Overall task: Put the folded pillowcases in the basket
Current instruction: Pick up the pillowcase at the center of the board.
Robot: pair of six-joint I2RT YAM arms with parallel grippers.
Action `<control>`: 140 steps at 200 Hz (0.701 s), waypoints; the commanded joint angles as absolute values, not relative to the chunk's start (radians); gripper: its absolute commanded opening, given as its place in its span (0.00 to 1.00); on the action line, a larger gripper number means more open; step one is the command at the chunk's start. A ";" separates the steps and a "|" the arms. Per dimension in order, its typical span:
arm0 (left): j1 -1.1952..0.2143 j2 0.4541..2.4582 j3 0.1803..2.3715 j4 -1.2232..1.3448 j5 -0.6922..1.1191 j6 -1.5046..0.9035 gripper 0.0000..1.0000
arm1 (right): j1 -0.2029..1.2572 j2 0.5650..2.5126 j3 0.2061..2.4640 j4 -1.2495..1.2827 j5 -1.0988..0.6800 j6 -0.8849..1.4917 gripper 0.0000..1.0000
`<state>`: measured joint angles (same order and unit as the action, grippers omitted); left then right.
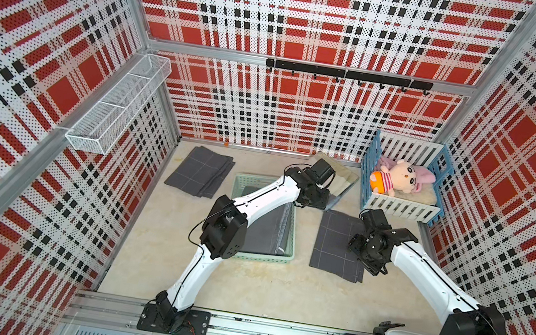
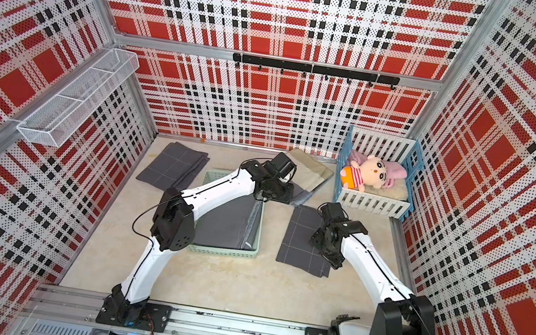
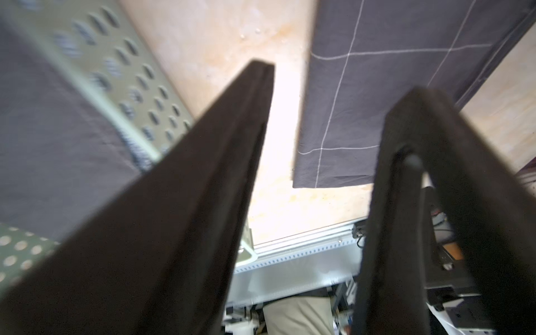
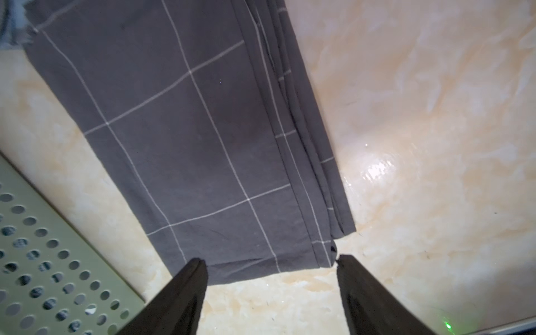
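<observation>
Though blurry, pillowcase (image 3: 52,145) apparently inside basket (image 3: 121,66).

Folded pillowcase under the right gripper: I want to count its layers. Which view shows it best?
The right wrist view: the pillowcase fills the frame, sharp, with its stacked edges visible. Both top views show it small and partly hidden by the right arm. The left wrist view shows only one end.

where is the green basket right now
In a top view the basket sits mid-table under the left arm, a folded pillowcase just right of it.
</observation>
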<state>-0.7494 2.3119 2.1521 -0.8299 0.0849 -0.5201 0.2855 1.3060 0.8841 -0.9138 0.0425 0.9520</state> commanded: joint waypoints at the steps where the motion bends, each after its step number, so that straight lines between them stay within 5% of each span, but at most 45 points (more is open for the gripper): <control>1: -0.755 2.359 2.184 -0.735 0.169 -0.561 0.46 | 0.280 1.290 0.838 -0.896 0.059 0.936 0.82; 140: -0.764 2.555 2.204 -0.670 0.243 -0.684 0.40 | 0.259 1.457 0.785 -0.832 0.112 0.884 0.85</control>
